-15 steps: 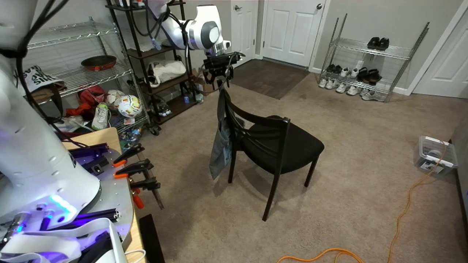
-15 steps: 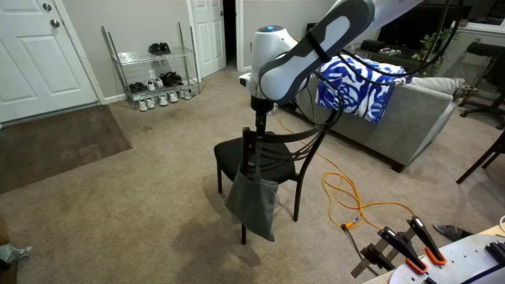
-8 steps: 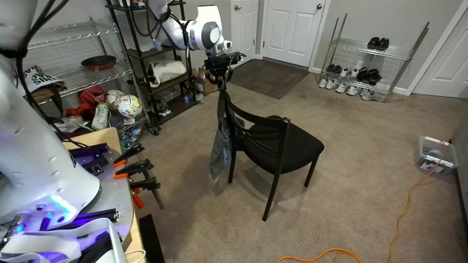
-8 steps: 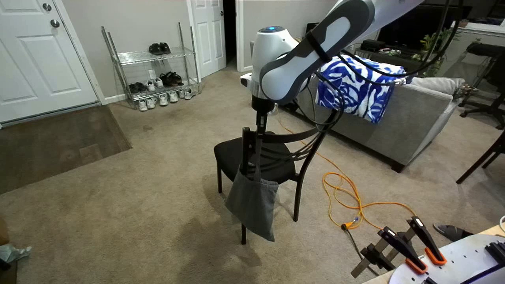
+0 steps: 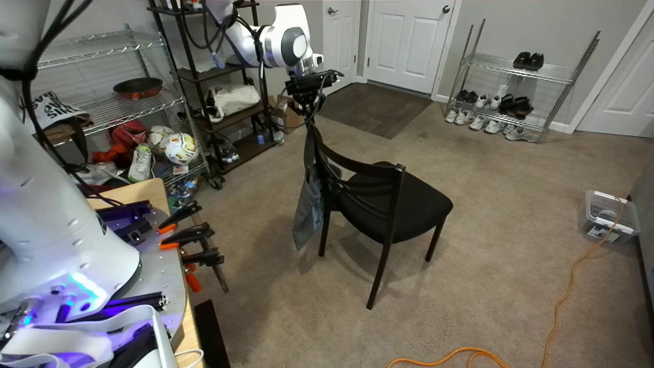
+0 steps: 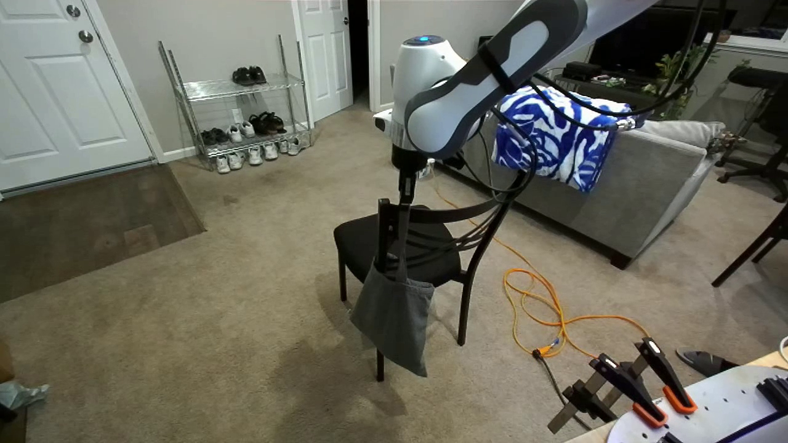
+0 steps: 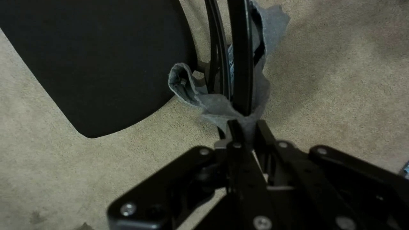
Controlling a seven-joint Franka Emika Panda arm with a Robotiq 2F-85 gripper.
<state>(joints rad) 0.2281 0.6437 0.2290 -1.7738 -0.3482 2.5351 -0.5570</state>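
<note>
Gray cloth bag (image 6: 394, 323) hanging at the backrest (image 5: 360, 166) of a black chair (image 5: 403, 204), near 1 end of its top rail (image 6: 452, 215). The 2 fingers (image 7: 235, 134) are clamped on the bag's strap (image 7: 247, 127), just beside that rail end; the chair stands on beige carpet (image 6: 246, 277), well apart from a shoe rack (image 6: 212, 90).

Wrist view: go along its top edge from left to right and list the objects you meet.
Black chair seat → chair-back slats → chair-back top rail → gray bag.
</note>
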